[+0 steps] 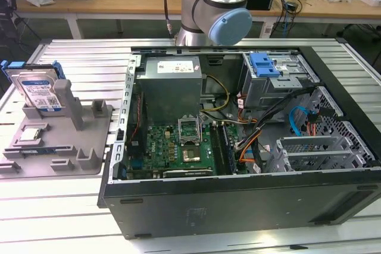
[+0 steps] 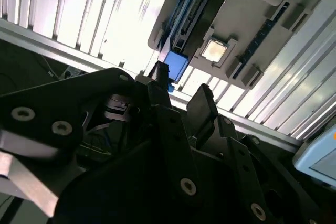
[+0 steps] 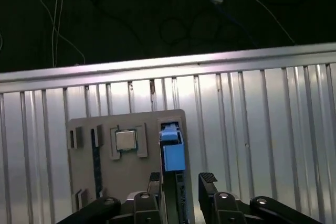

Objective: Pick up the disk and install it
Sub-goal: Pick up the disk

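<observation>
Zero steps done, as you can judge; your gripper (image 3: 180,179) is partly open and empty, poised over disk (image 3: 172,156) and clear of it; disk stands on edge in slot of grey holder (image 3: 142,121); processor chip (image 3: 126,140) lies in pocket just beside; holder sits on ribbed surface (image 1: 77,57); farther off, open computer case (image 1: 238,197) holds motherboard (image 1: 178,141), cabling and drive cage (image 1: 283,87) with blue latch (image 1: 264,63); pick and install both left for you.
</observation>
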You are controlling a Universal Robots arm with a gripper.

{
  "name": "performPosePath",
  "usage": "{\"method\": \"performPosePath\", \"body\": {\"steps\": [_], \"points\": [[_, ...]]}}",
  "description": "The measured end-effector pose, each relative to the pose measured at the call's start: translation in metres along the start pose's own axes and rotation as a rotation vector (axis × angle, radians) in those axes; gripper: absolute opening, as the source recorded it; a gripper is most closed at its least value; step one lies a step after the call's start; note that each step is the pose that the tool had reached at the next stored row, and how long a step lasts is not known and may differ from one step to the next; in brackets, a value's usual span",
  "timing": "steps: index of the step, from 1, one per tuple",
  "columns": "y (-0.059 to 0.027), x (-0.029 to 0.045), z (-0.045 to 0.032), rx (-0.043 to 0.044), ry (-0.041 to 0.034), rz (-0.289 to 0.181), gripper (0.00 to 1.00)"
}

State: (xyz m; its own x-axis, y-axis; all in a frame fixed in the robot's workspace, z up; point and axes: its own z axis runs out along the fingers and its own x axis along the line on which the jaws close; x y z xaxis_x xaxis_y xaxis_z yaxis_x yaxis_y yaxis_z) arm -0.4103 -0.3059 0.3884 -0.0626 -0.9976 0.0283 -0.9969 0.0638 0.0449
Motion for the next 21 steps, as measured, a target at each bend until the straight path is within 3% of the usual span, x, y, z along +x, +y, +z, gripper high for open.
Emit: {"method": "performPosePath", "body": {"steps": [3,8,21], "points": [[0.0000,0.0000,0.0000,0.0013,0.0025,-0.047,0.42],[-0.0002,-0.0001,0.0007,0.0016,0.0027,-0.047,0.42],[0.0047,-0.0004,0.0132,0.0014,0.0034,-0.047,0.42]]}}
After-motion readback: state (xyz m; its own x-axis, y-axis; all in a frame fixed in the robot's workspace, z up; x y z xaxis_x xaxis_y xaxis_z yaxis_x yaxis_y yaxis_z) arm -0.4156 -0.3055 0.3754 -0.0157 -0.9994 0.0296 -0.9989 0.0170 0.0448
